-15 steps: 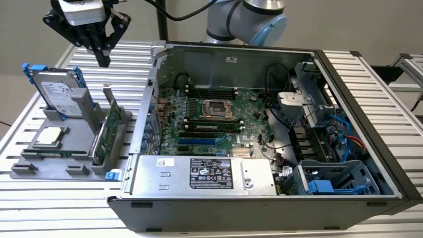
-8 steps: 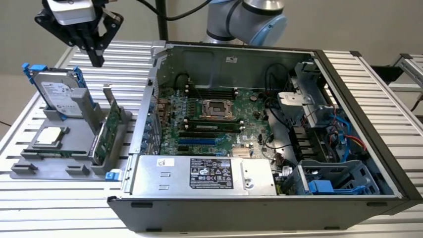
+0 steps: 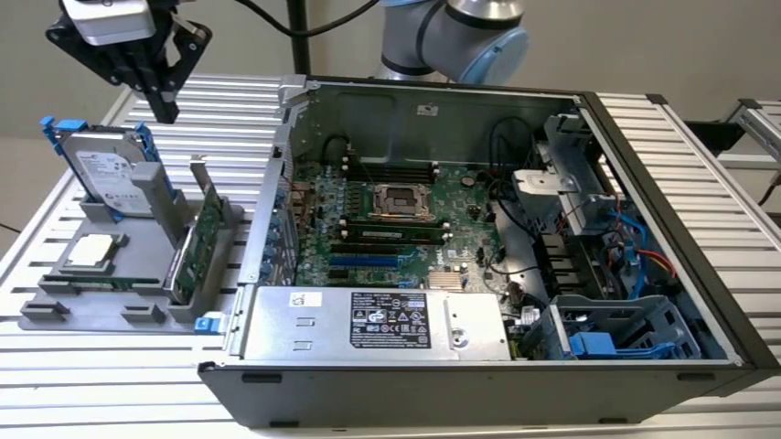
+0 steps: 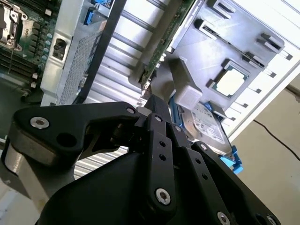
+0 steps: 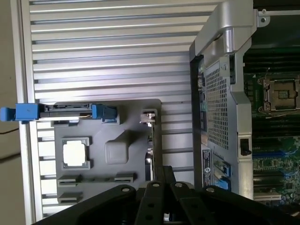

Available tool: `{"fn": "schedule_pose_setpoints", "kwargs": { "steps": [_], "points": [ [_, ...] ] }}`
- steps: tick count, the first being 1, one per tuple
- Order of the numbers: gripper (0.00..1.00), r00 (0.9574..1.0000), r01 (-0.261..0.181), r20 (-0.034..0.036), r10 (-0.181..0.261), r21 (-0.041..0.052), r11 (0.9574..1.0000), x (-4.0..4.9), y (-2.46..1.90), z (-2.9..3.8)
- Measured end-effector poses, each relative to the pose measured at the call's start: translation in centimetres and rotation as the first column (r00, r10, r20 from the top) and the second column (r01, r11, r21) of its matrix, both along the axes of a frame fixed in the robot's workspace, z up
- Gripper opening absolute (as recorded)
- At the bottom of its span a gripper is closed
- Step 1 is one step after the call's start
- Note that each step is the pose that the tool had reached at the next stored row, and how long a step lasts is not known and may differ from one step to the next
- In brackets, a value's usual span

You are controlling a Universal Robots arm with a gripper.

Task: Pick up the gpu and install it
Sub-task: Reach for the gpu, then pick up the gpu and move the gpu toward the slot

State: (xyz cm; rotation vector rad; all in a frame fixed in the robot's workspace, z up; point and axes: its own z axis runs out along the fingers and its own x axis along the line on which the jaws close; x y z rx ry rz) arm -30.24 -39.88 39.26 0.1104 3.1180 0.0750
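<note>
Plainly, the grey holder (image 3: 91, 294) carries three things besides a thin memory stick. The hard drive (image 3: 108, 174) with blue rails stands upright at the holder's far end. A square processor chip (image 3: 95, 251) lies flat in a recess near its middle. The gpu (image 3: 199, 240) stands on edge in a slot along the side of the holder that faces the computer case (image 3: 366, 110), with its silver bracket rising at the end nearer the hard drive. In the first wrist view the gpu (image 5: 151, 143) shows edge-on.

The case sits just beside the holder with its side open, a motherboard (image 3: 390, 219) on its floor and a silver power supply (image 3: 366, 320) along its near wall. Only a narrow gap separates the case wall from the holder's gpu slot, while the room above the holder is open.

The gripper (image 3: 165, 112) hangs high above the holder, apart from everything in it. In both wrist views its fingers (image 4: 157, 117) (image 5: 164, 180) are drawn together with nothing between them.
</note>
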Motion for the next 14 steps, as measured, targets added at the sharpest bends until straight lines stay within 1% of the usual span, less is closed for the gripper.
{"fn": "schedule_pose_setpoints", "kwargs": {
  "steps": [10,12,14],
  "points": [
    [0.0,1.0,0.0,0.0,0.0,0.0,1.0,-1.63,0.0,0.0],
    [0.0,1.0,0.0,-0.0001,0.0,-0.0001,1.0,-1.88,0.0,0.01],
    [0.0,1.0,0.0,0.0,0.0,0.0,1.0,-1.92,0.0,0.0]
  ]
}}
